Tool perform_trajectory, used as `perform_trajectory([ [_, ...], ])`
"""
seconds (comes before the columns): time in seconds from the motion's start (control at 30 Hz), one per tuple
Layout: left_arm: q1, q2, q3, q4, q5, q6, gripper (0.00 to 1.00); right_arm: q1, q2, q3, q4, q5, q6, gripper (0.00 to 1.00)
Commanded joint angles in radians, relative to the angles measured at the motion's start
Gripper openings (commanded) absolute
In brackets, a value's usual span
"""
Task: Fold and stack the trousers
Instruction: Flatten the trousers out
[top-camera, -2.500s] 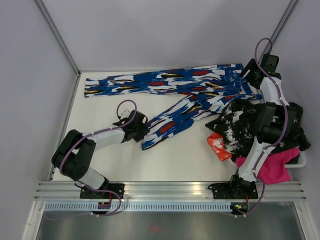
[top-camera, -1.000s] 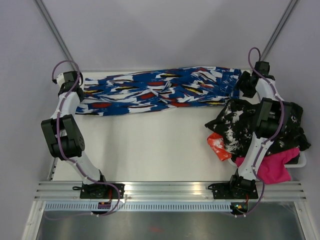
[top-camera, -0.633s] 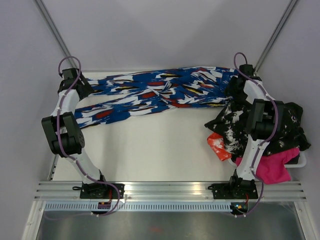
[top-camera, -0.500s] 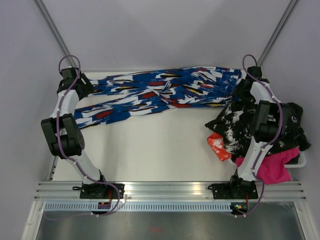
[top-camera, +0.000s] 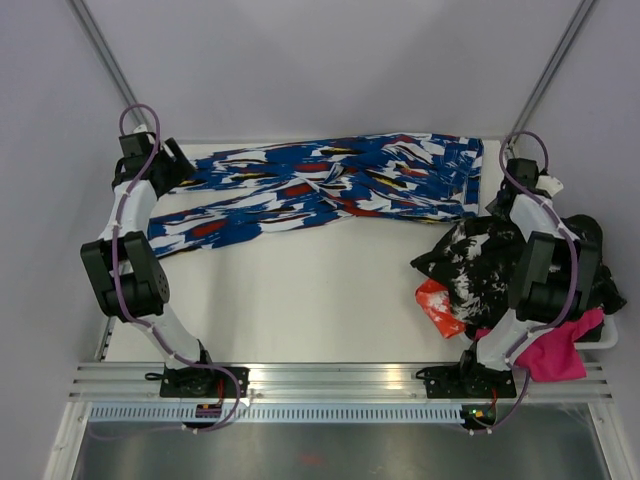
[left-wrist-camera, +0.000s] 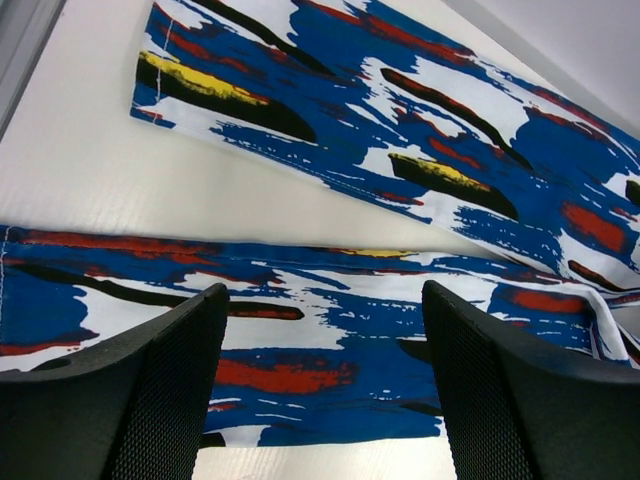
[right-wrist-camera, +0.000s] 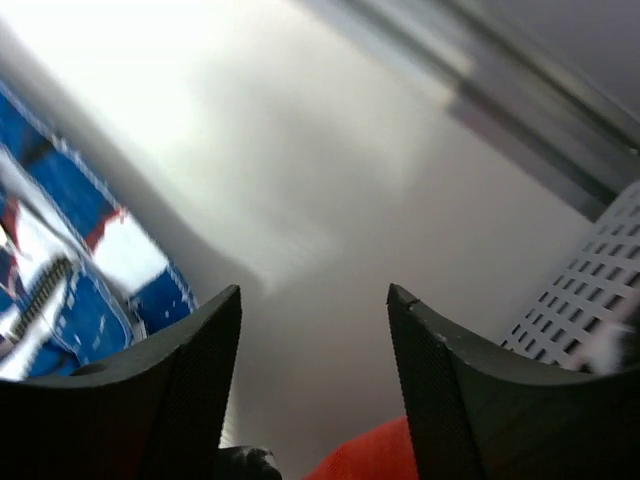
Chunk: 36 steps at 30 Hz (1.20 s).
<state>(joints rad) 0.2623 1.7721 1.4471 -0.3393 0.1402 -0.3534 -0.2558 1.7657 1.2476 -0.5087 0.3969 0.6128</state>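
At the near right of the counter (top-camera: 300, 300) we note a pile (top-camera: 480, 255) of other garments. Beyond it the trousers (top-camera: 330, 185) lie flat along the far edge, waist to the right. The legs run left and part towards the cuffs, with a strip of bare counter between them. The left claw (left-wrist-camera: 322, 295) hangs over those cuffs, fingers spread, holding nothing. The right claw (right-wrist-camera: 313, 292) is likewise spread and empty, over bare counter just beside the waist. We judge the lengthwise fold unfinished: the legs are not yet laid one on the other. The next move calls for a grip on the near cuff, to carry that leg onto the far one.
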Motion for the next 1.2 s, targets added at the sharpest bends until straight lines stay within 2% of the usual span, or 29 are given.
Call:
perform_trajectory([
  [0.0, 0.0, 0.024, 0.041, 0.029, 0.053, 0.01, 0.83, -0.042, -0.123, -0.118, -0.114, 0.132, 0.09, 0.66],
  [0.13, 0.0, 0.039, 0.062, 0.031, 0.091, 0.002, 0.83, -0.048, -0.192, -0.2, -0.103, 0.151, 0.102, 0.7],
  [0.3, 0.002, 0.053, 0.082, 0.01, 0.096, 0.001, 0.83, -0.048, -0.207, -0.179, -0.094, 0.113, 0.032, 0.76],
  [0.4, 0.0, 0.053, 0.082, -0.007, 0.095, 0.001, 0.83, -0.048, -0.204, -0.076, -0.053, 0.021, -0.075, 0.82],
  [0.5, 0.0, 0.044, 0.068, -0.067, -0.011, -0.041, 0.83, -0.043, -0.163, 0.083, -0.054, -0.059, -0.129, 0.84],
  [0.53, 0.0, 0.04, 0.065, -0.116, -0.096, -0.061, 0.83, -0.037, -0.129, 0.163, -0.059, -0.078, -0.134, 0.84],
  [0.6, 0.003, 0.03, 0.046, -0.154, -0.139, -0.11, 0.84, -0.022, -0.088, 0.24, -0.063, -0.147, -0.153, 0.84],
  [0.67, 0.002, 0.017, 0.018, -0.208, -0.212, -0.197, 0.83, 0.018, -0.008, 0.369, -0.1, -0.165, -0.166, 0.84],
  [0.8, 0.002, -0.023, -0.094, -0.193, -0.205, -0.338, 0.82, 0.101, 0.161, 0.61, -0.203, -0.144, -0.199, 0.84],
  [0.83, 0.003, -0.037, -0.155, -0.167, -0.194, -0.376, 0.81, 0.128, 0.223, 0.707, -0.252, -0.135, -0.176, 0.85],
  [0.93, 0.002, -0.075, -0.227, -0.084, -0.168, -0.421, 0.81, 0.159, 0.277, 0.797, -0.3, -0.124, -0.011, 0.85],
  [1.0, 0.002, -0.08, -0.243, -0.063, -0.153, -0.429, 0.81, 0.203, 0.247, 0.726, -0.228, -0.142, 0.146, 0.84],
  [1.17, 0.002, -0.074, -0.251, -0.075, -0.149, -0.426, 0.81, 0.369, 0.161, 0.592, -0.159, -0.02, 0.397, 0.8],
])
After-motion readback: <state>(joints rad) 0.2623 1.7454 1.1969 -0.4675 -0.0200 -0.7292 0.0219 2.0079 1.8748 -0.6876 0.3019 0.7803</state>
